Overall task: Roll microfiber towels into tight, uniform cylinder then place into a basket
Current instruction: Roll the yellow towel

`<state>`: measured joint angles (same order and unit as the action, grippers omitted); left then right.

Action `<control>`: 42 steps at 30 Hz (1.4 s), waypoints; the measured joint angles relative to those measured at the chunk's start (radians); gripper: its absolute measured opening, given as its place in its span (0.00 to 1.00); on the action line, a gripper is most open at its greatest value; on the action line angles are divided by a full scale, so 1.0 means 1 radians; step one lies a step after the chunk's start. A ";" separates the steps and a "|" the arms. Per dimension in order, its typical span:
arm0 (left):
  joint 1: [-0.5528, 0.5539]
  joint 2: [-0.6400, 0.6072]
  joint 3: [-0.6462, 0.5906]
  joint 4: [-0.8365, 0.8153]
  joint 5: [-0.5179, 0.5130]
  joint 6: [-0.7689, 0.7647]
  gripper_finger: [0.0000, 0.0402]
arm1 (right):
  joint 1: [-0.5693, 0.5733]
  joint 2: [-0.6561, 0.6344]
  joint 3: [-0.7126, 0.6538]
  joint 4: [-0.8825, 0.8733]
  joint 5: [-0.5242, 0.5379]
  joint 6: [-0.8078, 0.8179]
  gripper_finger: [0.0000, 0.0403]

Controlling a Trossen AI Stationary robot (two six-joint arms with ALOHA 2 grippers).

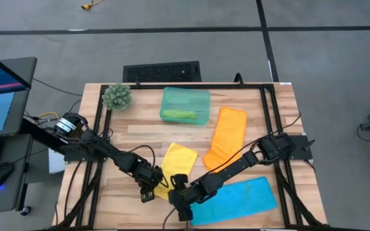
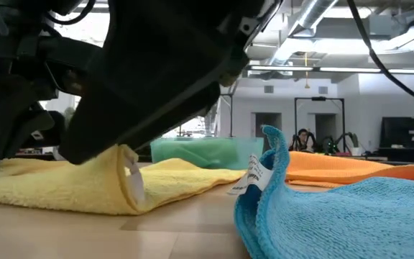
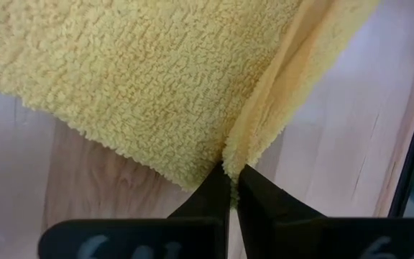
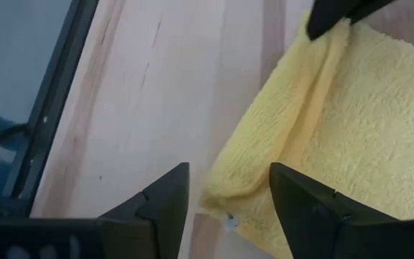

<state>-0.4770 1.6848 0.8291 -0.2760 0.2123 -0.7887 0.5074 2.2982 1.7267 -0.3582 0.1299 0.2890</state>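
The yellow towel (image 1: 177, 162) lies on the table (image 1: 140, 131) near its front edge, its near end partly hidden under both grippers in the high view and behind a dark arm in the low view. The left gripper (image 3: 233, 188) is clamped on a folded corner of that towel, while the right gripper (image 4: 227, 188) has its jaws apart around the rolled-up edge just beside it. Both arms reach low and inward from the table's sides, meeting at the towel, with the blue towel (image 1: 236, 200), orange towel (image 1: 226, 136) and basket (image 1: 185, 106) lying farther off.

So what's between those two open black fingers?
In the right wrist view, the rolled corner of the fluffy yellow microfiber towel lies between the right gripper's open fingers, over bare wooden table.
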 joint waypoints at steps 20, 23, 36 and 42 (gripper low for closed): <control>0.001 0.000 0.000 0.002 -0.033 0.020 0.01 | -0.002 -0.048 0.083 -0.071 0.005 0.004 0.54; 0.001 0.000 0.000 0.002 -0.033 0.020 0.01 | 0.009 -0.041 0.092 -0.050 0.003 -0.025 0.54; 0.001 0.000 0.000 0.002 -0.032 0.021 0.01 | -0.008 0.015 0.084 -0.123 0.001 0.003 0.54; 0.001 0.000 0.000 0.002 -0.032 0.021 0.01 | -0.017 0.015 0.084 -0.101 -0.013 0.018 0.54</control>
<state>-0.4758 1.6848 0.8291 -0.2741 0.1799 -0.7681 0.4902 2.3128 1.8111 -0.4588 0.1173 0.3066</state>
